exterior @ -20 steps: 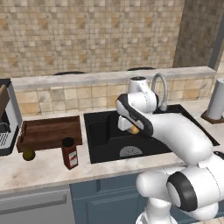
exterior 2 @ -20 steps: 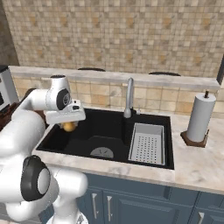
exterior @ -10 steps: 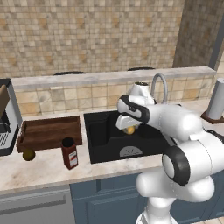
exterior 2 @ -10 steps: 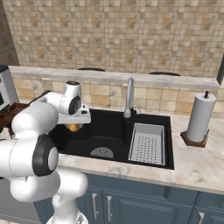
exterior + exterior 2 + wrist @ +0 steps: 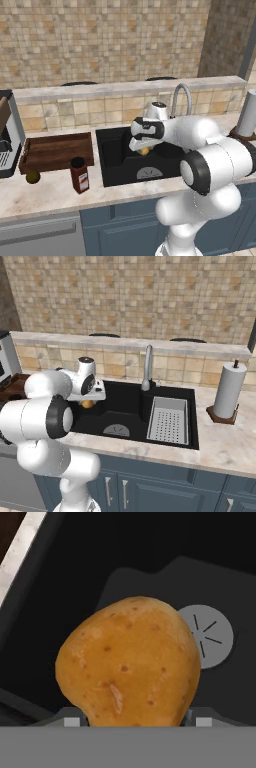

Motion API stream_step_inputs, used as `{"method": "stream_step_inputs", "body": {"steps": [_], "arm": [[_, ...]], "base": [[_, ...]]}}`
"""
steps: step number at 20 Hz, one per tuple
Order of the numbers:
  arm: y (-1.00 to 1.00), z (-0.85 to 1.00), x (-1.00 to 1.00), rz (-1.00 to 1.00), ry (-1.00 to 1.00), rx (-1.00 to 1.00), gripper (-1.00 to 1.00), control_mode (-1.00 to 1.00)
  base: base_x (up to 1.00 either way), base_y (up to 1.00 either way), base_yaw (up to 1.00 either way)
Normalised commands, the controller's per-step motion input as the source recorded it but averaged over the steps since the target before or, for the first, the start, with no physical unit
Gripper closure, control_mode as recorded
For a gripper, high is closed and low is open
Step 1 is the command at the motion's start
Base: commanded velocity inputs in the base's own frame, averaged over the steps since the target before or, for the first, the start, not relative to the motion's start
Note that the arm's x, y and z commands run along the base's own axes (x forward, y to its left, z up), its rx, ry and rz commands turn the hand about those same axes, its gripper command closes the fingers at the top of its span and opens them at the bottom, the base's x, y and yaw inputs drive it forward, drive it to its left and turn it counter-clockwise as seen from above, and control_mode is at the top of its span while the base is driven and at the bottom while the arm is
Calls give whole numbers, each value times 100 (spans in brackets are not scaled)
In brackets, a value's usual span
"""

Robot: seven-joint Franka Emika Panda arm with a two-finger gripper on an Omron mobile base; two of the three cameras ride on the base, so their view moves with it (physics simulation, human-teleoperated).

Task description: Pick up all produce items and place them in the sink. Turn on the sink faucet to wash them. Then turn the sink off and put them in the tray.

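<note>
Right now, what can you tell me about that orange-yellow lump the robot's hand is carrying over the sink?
It looks like a potato: a rounded, lumpy, orange-yellow body with small brown specks and one pale scar low on its skin. It sits between the gripper jaws, which are closed on its sides, and hangs above the black sink, apart from the basin floor, with the round grey drain below and beside it in the hand view.
</note>
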Motion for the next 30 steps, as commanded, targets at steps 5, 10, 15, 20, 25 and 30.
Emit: {"method": "stream_step_inputs", "body": {"steps": [5,10,15,20,25,30], "arm": [[5,-42,32,-4,-1,0,100,-100],[0,-50,18,-6,0,0,100,-100],[0,-47,17,-6,0,0,100,-100],[0,-45,5,-8,0,0,100,-100],[0,-41,8,-8,0,0,100,-100],[0,-36,33,-6,0,0,100,-100]], "base": [[0,0,0],[0,0,0],[0,0,0],[0,0,0],[0,0,0],[0,0,0]]}}
